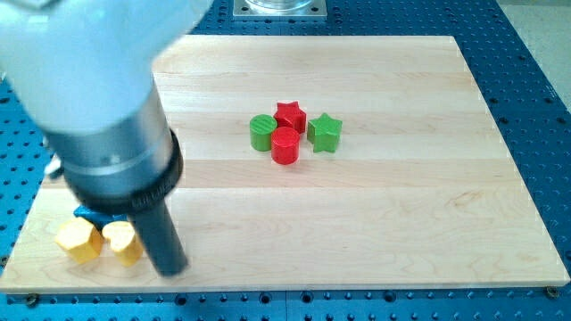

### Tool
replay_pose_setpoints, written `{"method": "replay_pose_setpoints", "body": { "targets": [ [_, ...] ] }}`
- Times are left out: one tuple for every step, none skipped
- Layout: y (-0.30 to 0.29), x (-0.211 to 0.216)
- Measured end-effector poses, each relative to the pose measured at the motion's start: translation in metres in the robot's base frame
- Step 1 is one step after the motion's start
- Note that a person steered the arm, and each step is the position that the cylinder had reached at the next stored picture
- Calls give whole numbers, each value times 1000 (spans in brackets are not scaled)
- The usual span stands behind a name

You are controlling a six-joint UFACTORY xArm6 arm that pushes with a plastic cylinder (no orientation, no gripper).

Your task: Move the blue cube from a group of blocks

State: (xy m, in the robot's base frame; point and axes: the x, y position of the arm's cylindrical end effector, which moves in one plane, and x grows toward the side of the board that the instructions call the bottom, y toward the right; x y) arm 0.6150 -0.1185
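My tip [171, 267] sits near the worktop's [375, 232] bottom-left corner, just right of the two yellow blocks. No pincer on this rig, only the rod, so nothing to report as released or clenched.

The blue cube [86, 214] is mostly hidden behind the rod's collar; only a sliver of blue shows, just above the left yellow block [77, 241] and touching or nearly touching it. Can't tell its full outline.

Step in hand, as I judge it: separate blue from the yellow pair. To do it well:
- Tip is now on the wrong side (below-right of the group). Go round the yellows w/o clipping the right yellow block [122, 242].
- Get contact on the blue face only, then push toward the worktop's middle, away from the left edge.
- Keep the push line through the cube's centre or it'll spin off & drag a yellow along.
- Risk: left edge is close; a push that way could drop it off.

Count:
- blue: 1 (partly seen)
- yellow: 2
- red: 2, red star [290, 115] & red cylinder [285, 145]
- green: 2, green cylinder [262, 132] & green star [325, 133]

Red/green cluster is well apart, near the worktop's centre-top.
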Motion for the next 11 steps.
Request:
{"method": "replay_pose_setpoints", "body": {
  "targets": [
    [-31, -2],
    [-51, -22],
    [-48, 3],
    [-61, -12],
    [-73, -72],
    [-80, -107],
    [-79, -138],
    [-86, -148],
    [-58, -135],
    [-78, -130],
    [-63, -107]
  ]
}}
